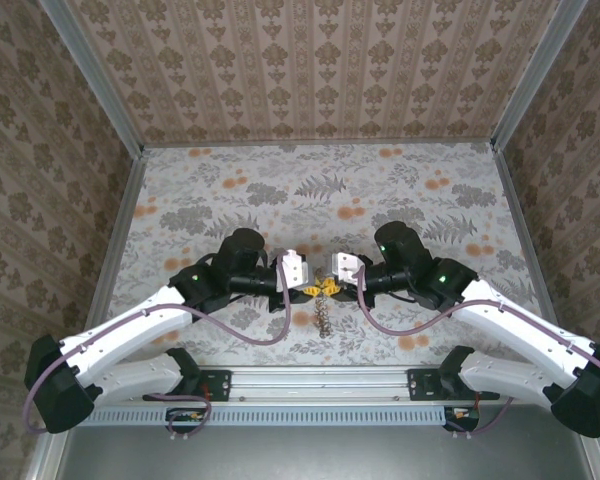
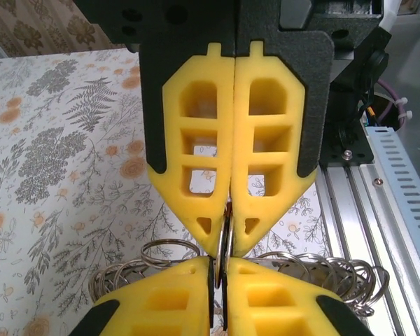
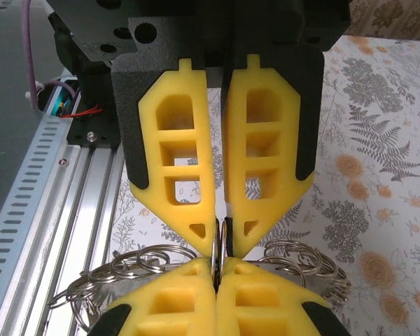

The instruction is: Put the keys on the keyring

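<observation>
Pinching the keyring (image 3: 222, 239) edge-on just beyond the rail (image 1: 320, 380), right pincer (image 1: 334, 288) sits clamped on it and left pincer slightly open around it, tips meeting, seemingly steadying it; next, I reckon, its coil needs prising open for a key.

The keyring (image 2: 161, 253) is partly hidden behind the left gripper (image 2: 219, 269), whose 2 yellow fingers (image 2: 161, 301) are cut off by the bottom edge. At the pinch just its thin edge shows. From above, the keys are too small to tell.

Thin glossy metal keyring (image 3: 222, 241)
</observation>
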`<action>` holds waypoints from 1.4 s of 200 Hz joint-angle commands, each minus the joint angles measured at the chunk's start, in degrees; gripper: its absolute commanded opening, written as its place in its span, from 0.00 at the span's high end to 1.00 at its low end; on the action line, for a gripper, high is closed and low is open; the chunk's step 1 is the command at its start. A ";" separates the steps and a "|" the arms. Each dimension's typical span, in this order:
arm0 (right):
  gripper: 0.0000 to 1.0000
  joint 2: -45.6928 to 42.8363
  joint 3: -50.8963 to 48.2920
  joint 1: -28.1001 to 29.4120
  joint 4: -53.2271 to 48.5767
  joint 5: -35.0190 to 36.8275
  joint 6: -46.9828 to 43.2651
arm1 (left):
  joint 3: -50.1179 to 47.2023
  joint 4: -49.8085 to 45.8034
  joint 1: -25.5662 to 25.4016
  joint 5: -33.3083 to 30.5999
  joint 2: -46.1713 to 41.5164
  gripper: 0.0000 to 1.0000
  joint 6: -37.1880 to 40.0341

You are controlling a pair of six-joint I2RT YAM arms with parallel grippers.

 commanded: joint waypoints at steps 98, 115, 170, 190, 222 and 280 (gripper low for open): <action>1.00 0.24 1.53 0.34 1.22 0.50 -0.92 | 3.28 0.55 -1.35 1.88 -1.11 0.85 1.25; 1.00 0.00 1.58 0.39 1.71 -0.04 -0.72 | 3.63 -0.64 -1.55 1.29 -0.60 0.88 2.12; 1.00 -0.54 1.40 0.38 2.56 -0.92 -0.22 | 3.84 -3.06 -1.61 -1.15 0.08 0.83 3.04; 1.00 -0.52 1.50 0.27 2.63 -0.98 -0.19 | 4.07 -4.03 -1.75 -1.24 -0.09 0.86 3.82; 1.00 -0.28 1.87 0.29 2.95 -1.16 -0.12 | 4.10 -5.11 -1.78 -2.92 -0.21 0.85 4.30; 1.00 -0.01 2.15 0.19 3.47 -1.35 0.15 | 4.25 -6.01 -1.73 -1.38 -0.18 0.88 4.40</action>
